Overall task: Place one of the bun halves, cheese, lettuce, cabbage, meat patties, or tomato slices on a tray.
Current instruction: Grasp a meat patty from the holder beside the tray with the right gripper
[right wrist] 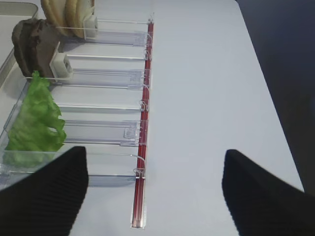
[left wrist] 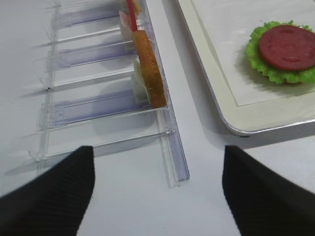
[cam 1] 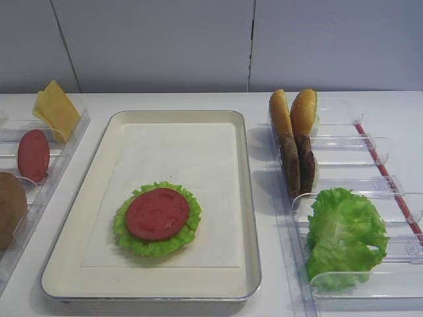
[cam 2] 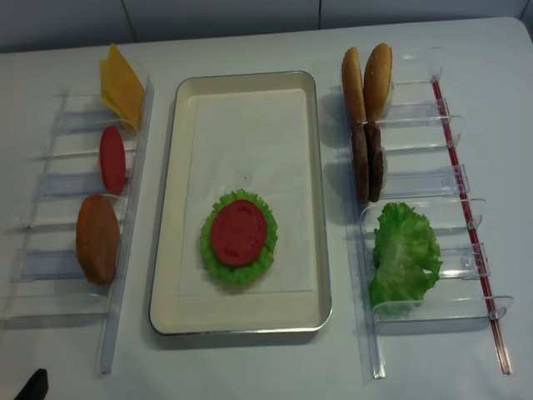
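The cream tray (cam 1: pixel 247 198) lies mid-table. On its paper liner sits a lettuce leaf (cam 1: pixel 149 246) with a tomato slice (cam 1: pixel 157 213) on top. The right rack holds two bun halves (cam 1: pixel 292 112), two meat patties (cam 1: pixel 299 162) and more lettuce (cam 1: pixel 344 234). The left rack holds cheese (cam 1: pixel 56 109), a tomato slice (cam 1: pixel 33 155) and a breaded patty (cam 1: pixel 9 208). Cabbage is out of view. My left gripper (left wrist: pixel 157 196) is open over bare table near that rack's front end. My right gripper (right wrist: pixel 155 191) is open beside the right rack's front corner, holding nothing.
Clear plastic racks flank the tray, one on the left (cam 2: pixel 50 283) and one on the right (cam 2: pixel 433 179). A red strip (cam 2: pixel 466 208) runs along the right rack's outer side. The table's right edge (right wrist: pixel 268 98) drops to dark floor.
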Controlling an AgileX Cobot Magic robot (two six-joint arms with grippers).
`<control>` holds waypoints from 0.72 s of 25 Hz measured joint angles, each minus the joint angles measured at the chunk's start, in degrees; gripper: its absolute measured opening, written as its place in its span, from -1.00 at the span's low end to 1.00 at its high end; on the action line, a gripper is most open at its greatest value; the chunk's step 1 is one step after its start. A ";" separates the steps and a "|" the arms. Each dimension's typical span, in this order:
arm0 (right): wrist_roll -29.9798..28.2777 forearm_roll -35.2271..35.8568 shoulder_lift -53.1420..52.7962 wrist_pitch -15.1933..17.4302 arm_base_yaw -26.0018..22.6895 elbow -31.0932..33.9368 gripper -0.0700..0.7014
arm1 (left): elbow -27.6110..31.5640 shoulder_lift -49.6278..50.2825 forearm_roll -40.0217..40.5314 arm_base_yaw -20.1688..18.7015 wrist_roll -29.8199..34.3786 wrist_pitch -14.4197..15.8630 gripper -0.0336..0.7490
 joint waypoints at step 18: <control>-9.80 5.81 0.63 -3.74 0.00 -2.22 0.53 | 0.00 0.00 0.00 0.00 0.00 0.00 0.38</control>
